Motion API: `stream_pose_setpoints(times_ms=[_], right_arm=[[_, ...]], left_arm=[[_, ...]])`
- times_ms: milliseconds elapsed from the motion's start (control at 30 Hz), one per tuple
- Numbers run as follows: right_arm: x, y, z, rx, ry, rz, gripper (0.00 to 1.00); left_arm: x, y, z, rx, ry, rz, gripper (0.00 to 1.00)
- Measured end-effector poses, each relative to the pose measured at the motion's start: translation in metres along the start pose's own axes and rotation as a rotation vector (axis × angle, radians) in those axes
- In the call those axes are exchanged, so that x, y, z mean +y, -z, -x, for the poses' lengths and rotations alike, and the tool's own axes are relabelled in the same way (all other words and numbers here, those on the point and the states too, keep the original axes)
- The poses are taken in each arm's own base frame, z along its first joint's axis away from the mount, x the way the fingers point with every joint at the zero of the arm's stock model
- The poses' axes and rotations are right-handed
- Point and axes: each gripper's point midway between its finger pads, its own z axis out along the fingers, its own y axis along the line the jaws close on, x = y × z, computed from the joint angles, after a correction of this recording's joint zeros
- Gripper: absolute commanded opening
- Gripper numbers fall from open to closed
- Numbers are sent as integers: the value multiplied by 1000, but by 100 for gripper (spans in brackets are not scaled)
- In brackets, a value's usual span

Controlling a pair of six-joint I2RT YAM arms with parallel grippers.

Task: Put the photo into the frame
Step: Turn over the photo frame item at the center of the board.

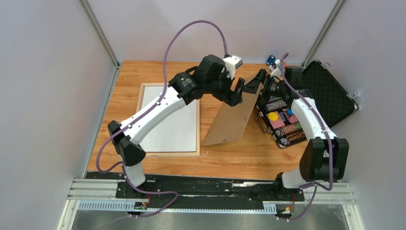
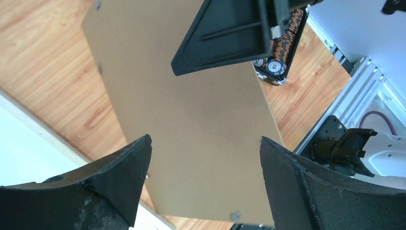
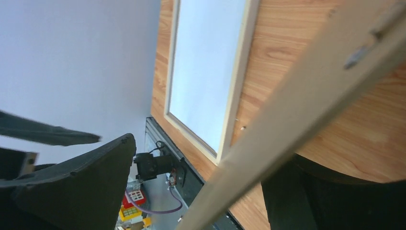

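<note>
The pale wood frame [image 1: 168, 154] lies flat at the table's left, and a plain white surface [image 1: 172, 120] fills it. The photo's printed picture shows in no view. The brown backing board [image 1: 230, 120] stands tilted right of the frame, bottom edge on the table. My right gripper [image 1: 256, 81] is open at the board's top edge. In the right wrist view [image 3: 198, 158] the board [image 3: 297, 105] passes between wide jaws and leans on one finger. My left gripper [image 1: 238, 93] is open beside the top edge; the board [image 2: 191, 120] fills the left wrist view beyond its gripper [image 2: 205, 140].
An open black case [image 1: 330, 91] sits at the far right, with a tray of colourful small items [image 1: 282, 122] in front of it. Grey walls close in the left, back and right. The frame's rim [image 3: 237, 86] shows in the right wrist view.
</note>
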Motion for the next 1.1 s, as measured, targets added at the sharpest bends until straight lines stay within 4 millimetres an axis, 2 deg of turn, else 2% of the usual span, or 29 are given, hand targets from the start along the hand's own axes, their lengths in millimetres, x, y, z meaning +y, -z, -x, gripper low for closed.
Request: stream_pose_setpoints(times_ms=[233,333,500,733,900,1100], right_arm=[[-46,-4,-15,-11,-42,-146,71],[-58,-4,-20,-12,-48,-188,56],[-69,6,-17,-41,-40,-205,25],[-94,22,-11,-83,-79,-231,0],[-102,38,0,-115,-122,-207,0],[-108,63,14,-162,-143,-158,0]], left_arm=[[10,24,14,-56,-48,41,94],[22,35,19,-76,-47,64,94],[64,49,19,-92,-6,141,95],[117,60,4,-83,54,216,95],[146,60,-16,-68,107,214,97],[177,48,-49,-39,171,190,100]])
